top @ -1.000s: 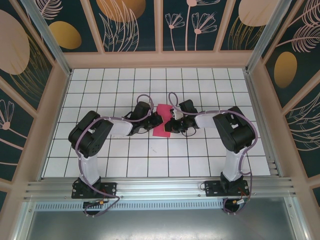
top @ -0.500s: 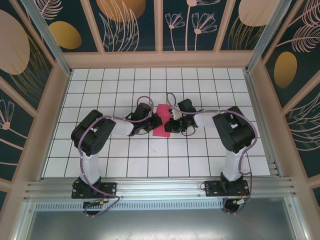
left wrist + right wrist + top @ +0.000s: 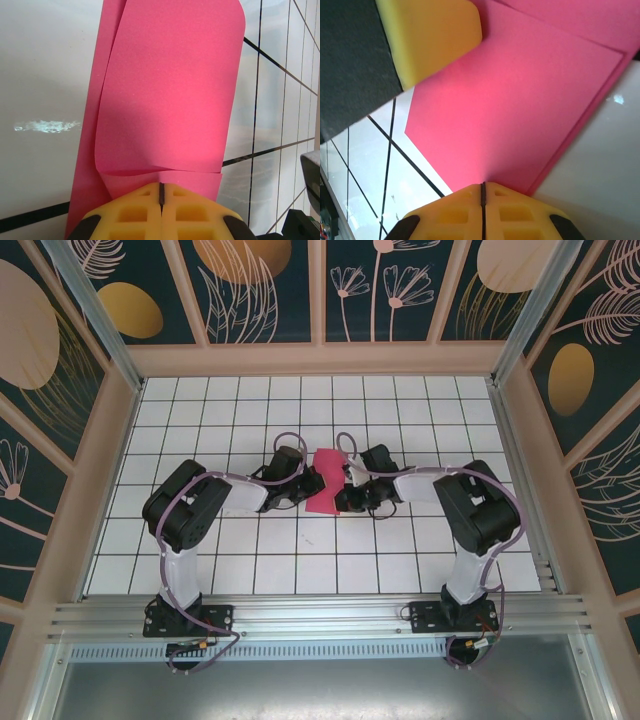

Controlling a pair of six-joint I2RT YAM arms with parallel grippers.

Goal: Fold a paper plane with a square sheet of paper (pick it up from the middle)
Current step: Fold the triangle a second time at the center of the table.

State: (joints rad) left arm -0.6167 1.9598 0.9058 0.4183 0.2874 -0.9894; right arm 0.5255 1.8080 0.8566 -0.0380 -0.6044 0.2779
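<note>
My left claw point(image 3: 303, 486) and my right claw point(image 3: 346, 492) met from either side over the pink paper point(image 3: 325, 483), which lay near the middle of the white gridded tabletop point(image 3: 200, 410), a long, partly folded strip running away from my bases. In my left wrist view the left claw point(image 3: 161, 199) had its yellow pads pressed together, only a thin dark seam between them, and its tip sat against the near edge of the paper point(image 3: 170, 90). The paper was doubled there: a lower layer lay flat on the tabletop point(image 3: 45, 75) and an upper flap curved over it, with a small pucker just ahead of the seam. I could not tell whether any paper was caught between the pads. In my right wrist view the right claw point(image 3: 482, 194) was also closed, its tip touching the edge of the paper point(image 3: 520, 100), where two flat layers showed with a stepped border. A yellow pad of the left claw point(image 3: 432, 35) rested at the paper's far corner.
</note>
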